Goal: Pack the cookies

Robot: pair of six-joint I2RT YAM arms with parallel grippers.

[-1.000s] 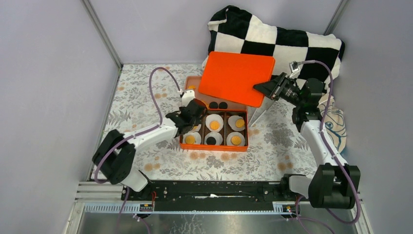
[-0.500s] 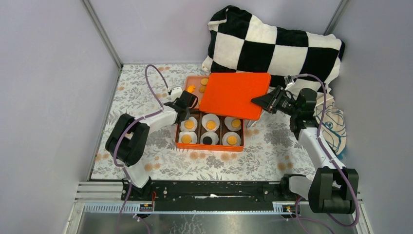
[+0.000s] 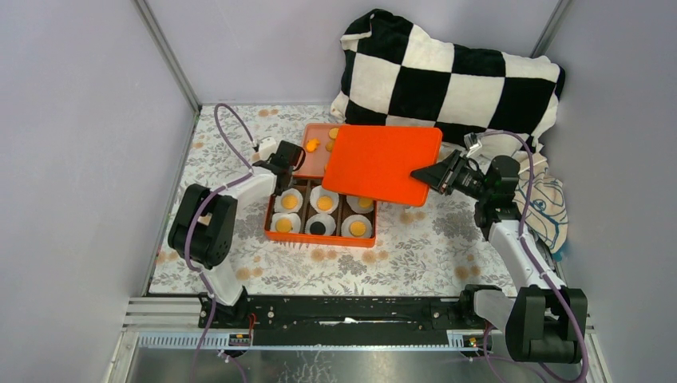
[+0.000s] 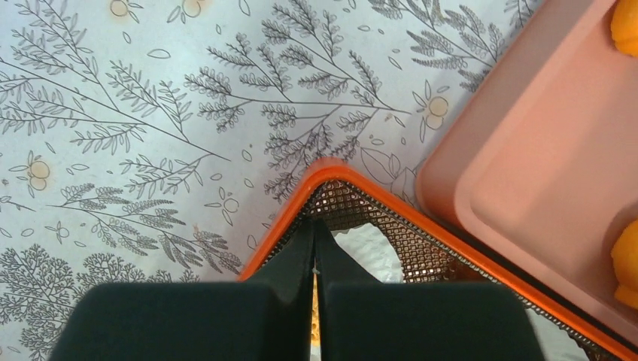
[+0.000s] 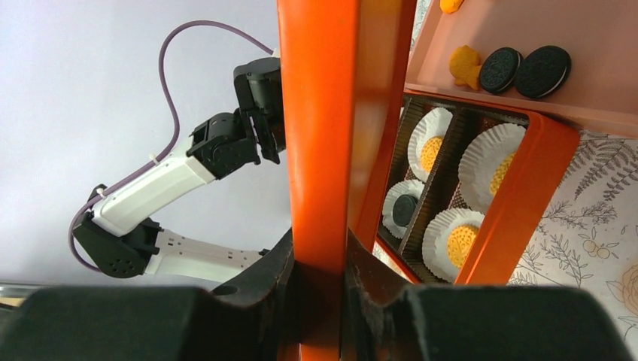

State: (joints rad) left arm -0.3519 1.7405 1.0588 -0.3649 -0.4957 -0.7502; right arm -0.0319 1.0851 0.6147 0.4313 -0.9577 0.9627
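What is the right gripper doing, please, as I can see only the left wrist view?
Observer: The right gripper is clamped on the edge of the orange lid, which hangs tilted, partly over the box.
Operator: Thank you. How full is the box?
Observer: Six paper liners show in the orange box; five hold orange cookies and one holds a black cookie.
Operator: Are any cookies outside the box?
Observer: Yes, two loose black cookies lie side by side in the pink tray behind it.
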